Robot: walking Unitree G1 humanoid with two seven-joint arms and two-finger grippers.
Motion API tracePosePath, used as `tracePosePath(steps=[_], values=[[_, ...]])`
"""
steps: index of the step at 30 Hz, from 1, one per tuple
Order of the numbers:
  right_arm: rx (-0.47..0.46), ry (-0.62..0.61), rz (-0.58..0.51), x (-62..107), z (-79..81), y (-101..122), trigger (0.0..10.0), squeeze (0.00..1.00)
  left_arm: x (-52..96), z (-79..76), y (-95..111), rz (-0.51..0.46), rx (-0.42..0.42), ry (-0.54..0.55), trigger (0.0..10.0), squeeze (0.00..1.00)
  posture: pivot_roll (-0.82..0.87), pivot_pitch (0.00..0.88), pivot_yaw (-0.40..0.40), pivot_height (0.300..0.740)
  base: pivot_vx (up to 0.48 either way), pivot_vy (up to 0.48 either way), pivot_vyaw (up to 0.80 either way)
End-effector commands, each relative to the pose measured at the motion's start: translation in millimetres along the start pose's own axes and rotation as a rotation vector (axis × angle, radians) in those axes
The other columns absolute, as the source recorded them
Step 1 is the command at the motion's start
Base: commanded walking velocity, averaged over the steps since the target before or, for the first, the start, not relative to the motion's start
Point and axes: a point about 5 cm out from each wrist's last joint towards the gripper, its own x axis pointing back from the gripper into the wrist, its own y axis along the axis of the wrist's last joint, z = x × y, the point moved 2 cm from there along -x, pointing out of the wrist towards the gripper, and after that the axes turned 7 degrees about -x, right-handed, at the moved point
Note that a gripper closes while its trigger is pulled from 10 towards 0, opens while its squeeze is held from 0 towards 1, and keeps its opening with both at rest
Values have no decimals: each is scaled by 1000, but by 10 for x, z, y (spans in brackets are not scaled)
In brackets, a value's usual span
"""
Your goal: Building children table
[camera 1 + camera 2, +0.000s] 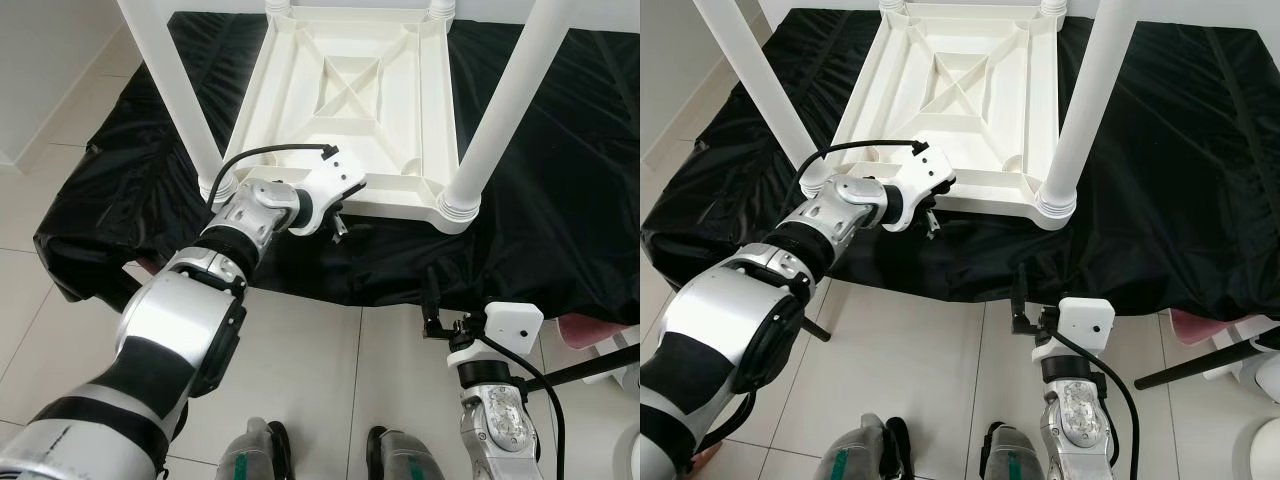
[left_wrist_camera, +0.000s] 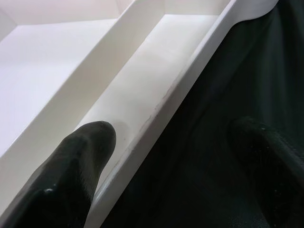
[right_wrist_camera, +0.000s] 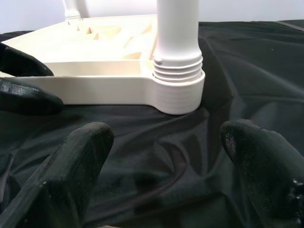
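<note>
The white children's table (image 1: 350, 100) lies upside down on a black sheet (image 1: 560, 200) spread over a work table, its legs (image 1: 505, 110) pointing up. At its near rim, left of the near right leg, the left gripper (image 1: 340, 215) straddles the edge with fingers (image 2: 71, 171) apart, one inside the rim, one over the sheet. The right gripper (image 1: 432, 300) hangs open nearer, just short of the sheet's near edge, facing that leg.
</note>
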Motion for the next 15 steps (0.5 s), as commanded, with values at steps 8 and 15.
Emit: tracePosePath(steps=[8,15], values=[[6,-4,21,32,27,-20,10000,0,4,122,-148,129,29,217,10000,0,-149,168,120,740,0,0,0],[2,-2,26,38,46,-15,10000,0,-37,77,-157,180,-32,205,10000,0,-148,177,125,740,0,0,0]])
